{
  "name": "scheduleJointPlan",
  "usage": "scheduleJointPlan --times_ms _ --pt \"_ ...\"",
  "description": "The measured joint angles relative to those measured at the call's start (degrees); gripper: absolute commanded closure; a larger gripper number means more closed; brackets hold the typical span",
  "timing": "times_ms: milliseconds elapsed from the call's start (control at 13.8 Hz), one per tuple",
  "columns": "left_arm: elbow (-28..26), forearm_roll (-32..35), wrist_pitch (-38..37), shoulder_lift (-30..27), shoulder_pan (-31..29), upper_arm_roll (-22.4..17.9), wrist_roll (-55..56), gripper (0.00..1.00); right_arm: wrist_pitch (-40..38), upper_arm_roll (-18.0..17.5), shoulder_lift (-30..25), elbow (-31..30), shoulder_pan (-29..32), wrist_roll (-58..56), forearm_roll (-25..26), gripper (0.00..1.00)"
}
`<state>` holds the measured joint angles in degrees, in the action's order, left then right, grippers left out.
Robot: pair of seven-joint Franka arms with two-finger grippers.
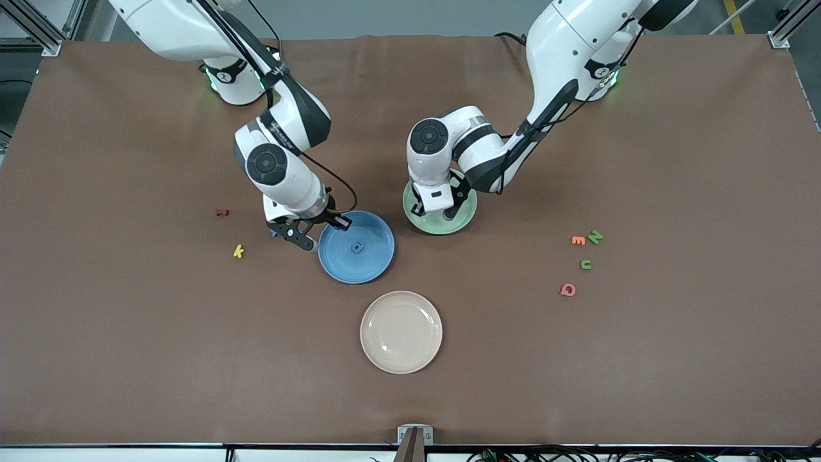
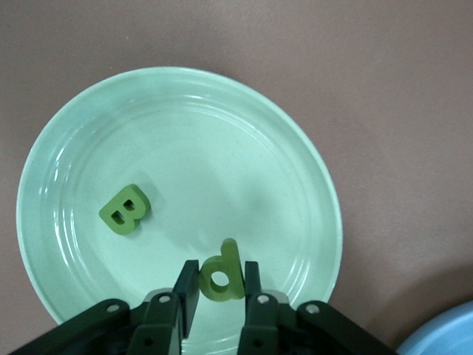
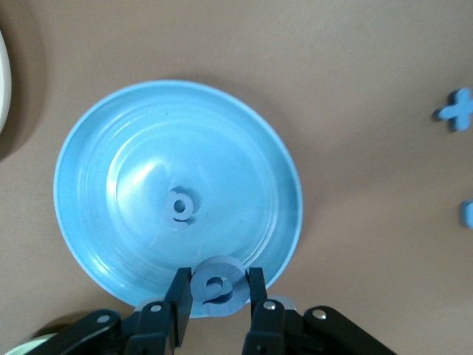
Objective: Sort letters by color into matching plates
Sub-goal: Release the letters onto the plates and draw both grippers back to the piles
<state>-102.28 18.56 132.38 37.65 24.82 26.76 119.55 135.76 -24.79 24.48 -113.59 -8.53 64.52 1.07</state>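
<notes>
My left gripper [image 2: 220,277] is shut on a green letter d [image 2: 222,275] just above the pale green plate [image 2: 222,140], where a green B [image 2: 126,210] lies. In the front view this gripper [image 1: 439,206] hides most of that plate [image 1: 442,228]. My right gripper [image 3: 216,288] is shut on a round blue letter [image 3: 218,287] over the rim of the blue plate [image 3: 126,148], which holds one blue letter [image 3: 181,205]. In the front view this gripper [image 1: 315,232] is at the blue plate's [image 1: 372,269] edge toward the right arm's end. A green N [image 1: 595,237] and a green u [image 1: 585,264] lie toward the left arm's end.
Two more blue letters [image 3: 454,109] [image 3: 467,213] lie on the table beside the blue plate. A cream plate [image 1: 401,332] sits nearer the camera. A red letter [image 1: 222,212], a yellow k [image 1: 238,251], an orange E [image 1: 578,240] and a pink Q [image 1: 567,289] lie loose.
</notes>
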Motion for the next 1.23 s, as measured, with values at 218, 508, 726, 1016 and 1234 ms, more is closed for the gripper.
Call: scheduleJointPlan --times_ms 218,508,726,1016,1234 --pt "0.27 0.0 0.0 0.0 -0.57 -0.36 0.67 0.0 0.0 0.08 2.43 1.4 -1.08 2.52 1.97 0.98" --pt "0.96 2.64 -1.24 -1.44 -4.69 -0.76 -2.95 0.0 0.0 0.16 4.03 1.66 -1.41 4.88 4.79 0.9" --pt "1.99 3.24 -3.58 -2.52 -9.1 -0.79 -13.35 0.0 0.0 0.28 4.7 1.86 -1.45 4.91 4.82 0.0" --pt "3.1 3.36 -4.21 -2.79 -13.93 -0.87 -27.42 0.01 -0.05 0.34 4.73 2.49 -1.46 4.98 4.83 0.0" --pt "3.04 3.41 -4.54 -2.78 -18.99 -1.04 -40.43 0.01 -0.2 0.82 4.73 2.96 -1.38 4.99 4.83 0.0"
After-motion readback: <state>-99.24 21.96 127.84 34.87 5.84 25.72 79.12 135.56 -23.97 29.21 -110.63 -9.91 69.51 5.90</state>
